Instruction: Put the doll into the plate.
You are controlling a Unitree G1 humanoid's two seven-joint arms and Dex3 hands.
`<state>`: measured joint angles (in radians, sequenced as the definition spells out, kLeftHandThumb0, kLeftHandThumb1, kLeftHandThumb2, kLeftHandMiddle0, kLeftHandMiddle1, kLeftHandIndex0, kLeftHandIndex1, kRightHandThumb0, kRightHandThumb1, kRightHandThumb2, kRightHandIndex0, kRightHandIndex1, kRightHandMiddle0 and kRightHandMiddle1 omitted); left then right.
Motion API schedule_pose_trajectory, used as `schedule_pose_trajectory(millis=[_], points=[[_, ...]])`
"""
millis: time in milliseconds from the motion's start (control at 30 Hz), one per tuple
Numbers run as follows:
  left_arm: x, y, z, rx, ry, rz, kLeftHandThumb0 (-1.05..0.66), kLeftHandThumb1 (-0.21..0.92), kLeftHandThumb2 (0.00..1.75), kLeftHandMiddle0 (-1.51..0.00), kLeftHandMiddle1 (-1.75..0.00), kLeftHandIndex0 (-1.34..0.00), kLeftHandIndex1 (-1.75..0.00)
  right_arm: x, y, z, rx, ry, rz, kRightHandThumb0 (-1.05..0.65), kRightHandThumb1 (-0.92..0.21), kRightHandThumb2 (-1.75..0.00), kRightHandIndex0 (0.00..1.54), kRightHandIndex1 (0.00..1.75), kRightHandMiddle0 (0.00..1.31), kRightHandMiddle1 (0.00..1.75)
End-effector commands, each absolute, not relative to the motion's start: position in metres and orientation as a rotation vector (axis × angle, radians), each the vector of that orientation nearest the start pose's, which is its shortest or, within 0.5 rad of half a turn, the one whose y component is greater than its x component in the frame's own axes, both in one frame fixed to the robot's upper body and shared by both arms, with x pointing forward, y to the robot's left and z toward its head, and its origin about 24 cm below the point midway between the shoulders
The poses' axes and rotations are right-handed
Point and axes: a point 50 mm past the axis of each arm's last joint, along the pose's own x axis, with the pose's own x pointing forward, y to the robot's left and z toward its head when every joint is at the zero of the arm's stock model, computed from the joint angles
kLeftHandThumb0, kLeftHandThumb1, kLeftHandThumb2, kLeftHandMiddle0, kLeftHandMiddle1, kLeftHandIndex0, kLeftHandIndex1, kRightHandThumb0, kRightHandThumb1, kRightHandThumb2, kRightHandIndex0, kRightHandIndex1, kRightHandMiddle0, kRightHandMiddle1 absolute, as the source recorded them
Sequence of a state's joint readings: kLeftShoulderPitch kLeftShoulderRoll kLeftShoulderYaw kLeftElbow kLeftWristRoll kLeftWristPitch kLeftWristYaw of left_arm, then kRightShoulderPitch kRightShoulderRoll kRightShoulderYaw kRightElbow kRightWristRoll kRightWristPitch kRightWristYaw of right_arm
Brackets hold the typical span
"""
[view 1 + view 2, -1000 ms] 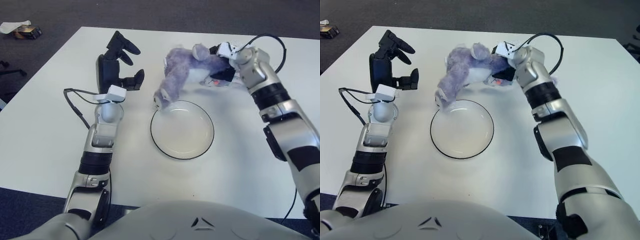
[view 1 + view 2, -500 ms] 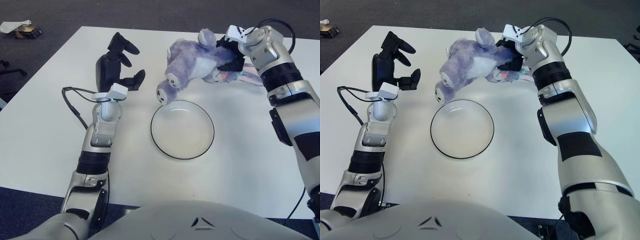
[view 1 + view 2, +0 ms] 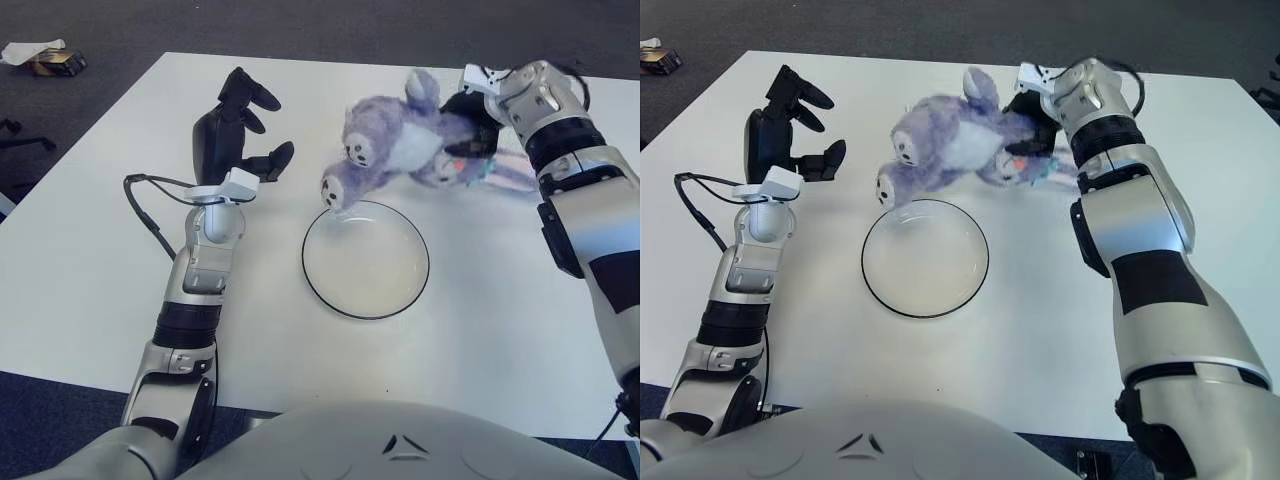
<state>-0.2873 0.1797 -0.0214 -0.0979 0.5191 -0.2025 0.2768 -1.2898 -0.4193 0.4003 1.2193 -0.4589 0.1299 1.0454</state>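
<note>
In the far upper left corner of the frame, a small dark box (image 3: 55,65) and a bit of white paper (image 3: 28,50) lay on the grey floor beside the big white table (image 3: 90,260).

On the left side, the robot's black left hand (image 3: 235,135) was raised above the table. Its fingers were spread apart and it held nothing. A thin black cable (image 3: 150,205) looped out from the silver wrist below it.

In the middle of the frame, a round clear glass plate with a dark rim (image 3: 365,259) sat flat on the table. It had nothing in it.

Just above the plate, a fluffy purple stuffed doll with a white belly (image 3: 400,150) was up in the air, lying on its side. Its two round feet pointed down and left, and the lower foot showed right at the plate's upper left edge. The doll was not in the plate.

In the upper right, the robot's right hand (image 3: 478,120) was closed tight on the doll's right end. A pale pink and purple part of the doll trailed out to the right, under the silver wrist.
</note>
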Motion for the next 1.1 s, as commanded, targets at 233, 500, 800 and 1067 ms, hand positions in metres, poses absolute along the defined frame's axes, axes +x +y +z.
schedule_pose_trajectory(millis=[233,500,800,1067], points=[[0.283,0.151,0.163,0.622,-0.669,0.202,-0.01,0.3,1.26,-0.77,-1.48,-0.38,-1.75,0.406,-0.158,0.186,-1.005,0.669,0.917,-0.01,0.09,-1.75,0.93,1.75,0.72,1.65],[0.282,0.151,0.163,0.628,-0.663,0.203,-0.01,0.27,1.32,-0.76,-1.55,-0.38,-1.75,0.407,-0.16,0.173,-1.137,0.608,0.899,-0.01,-0.01,-1.65,0.76,1.75,0.72,1.69],[0.281,0.15,0.163,0.631,-0.664,0.198,-0.01,0.25,1.36,-0.76,-1.59,-0.39,-1.75,0.404,-0.161,0.163,-1.065,0.651,0.926,-0.01,-0.21,-1.45,0.58,1.75,0.57,1.74],[0.28,0.149,0.162,0.631,-0.664,0.195,-0.01,0.24,1.38,-0.76,-1.63,-0.4,-1.75,0.406,-0.152,0.163,-1.15,0.578,0.893,-0.01,-0.44,-1.18,0.45,1.75,0.35,1.74]])
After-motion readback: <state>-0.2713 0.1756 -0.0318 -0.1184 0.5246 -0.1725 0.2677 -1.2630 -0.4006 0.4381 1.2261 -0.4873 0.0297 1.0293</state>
